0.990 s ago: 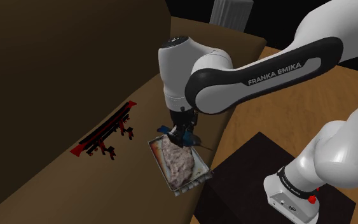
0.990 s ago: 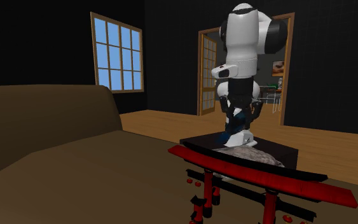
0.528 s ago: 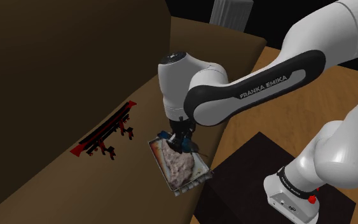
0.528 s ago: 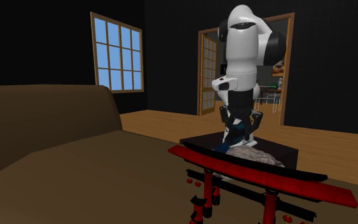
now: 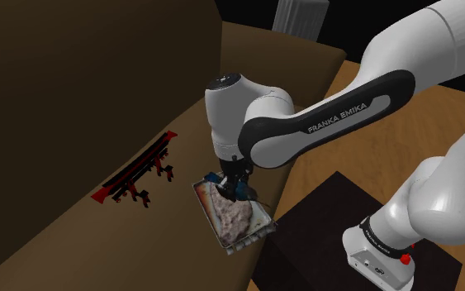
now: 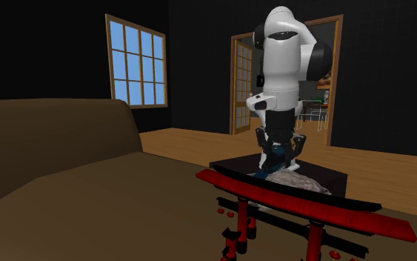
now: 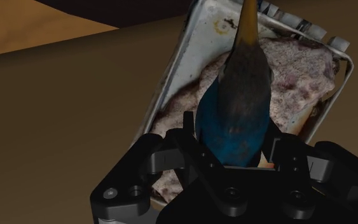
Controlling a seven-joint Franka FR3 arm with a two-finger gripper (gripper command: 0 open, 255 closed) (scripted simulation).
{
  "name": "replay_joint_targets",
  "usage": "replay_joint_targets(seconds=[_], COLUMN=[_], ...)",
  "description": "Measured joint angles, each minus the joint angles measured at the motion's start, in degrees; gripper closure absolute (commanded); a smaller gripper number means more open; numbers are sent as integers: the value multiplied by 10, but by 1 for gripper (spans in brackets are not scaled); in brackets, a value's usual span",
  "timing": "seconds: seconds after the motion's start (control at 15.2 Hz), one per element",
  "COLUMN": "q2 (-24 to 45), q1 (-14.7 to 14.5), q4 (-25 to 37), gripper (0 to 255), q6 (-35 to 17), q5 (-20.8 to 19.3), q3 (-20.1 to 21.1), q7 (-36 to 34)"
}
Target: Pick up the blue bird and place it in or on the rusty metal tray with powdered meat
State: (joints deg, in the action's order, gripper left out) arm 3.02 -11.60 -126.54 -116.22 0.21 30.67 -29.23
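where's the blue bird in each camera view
Shoulder view: blue bird, middle of the picture, in the gripper above the tray's upper end.
Second exterior view: blue bird right of middle, below the white arm, just above the meat.
Wrist view: blue bird clasped between the black fingers, over the meat.
Shared landmark: the pale meat in the tray.

One bird [image 7: 234, 114], one tray [image 7: 212, 28] (meat-heaped), one red gate [image 5: 135, 169].

The hand [image 7: 231, 151] clasps a blue bird [image 7: 238, 95] between its fingers. Just beyond it lies a stained tray [image 7: 171, 71] of powdery meat [image 7: 301, 70].
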Motion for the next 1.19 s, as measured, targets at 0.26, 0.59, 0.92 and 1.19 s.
replay_joint_targets(seconds=[0.26, 0.59, 0.92, 1.19], q2=[0, -7, -18, -19], q1=[0, 2, 2, 2], q4=[0, 19, 56, 57], gripper=[0, 0, 0, 0], q6=[0, 25, 71, 73], q5=[0, 3, 9, 9], q3=[0, -1, -1, -1], q7=[0, 4, 7, 7])
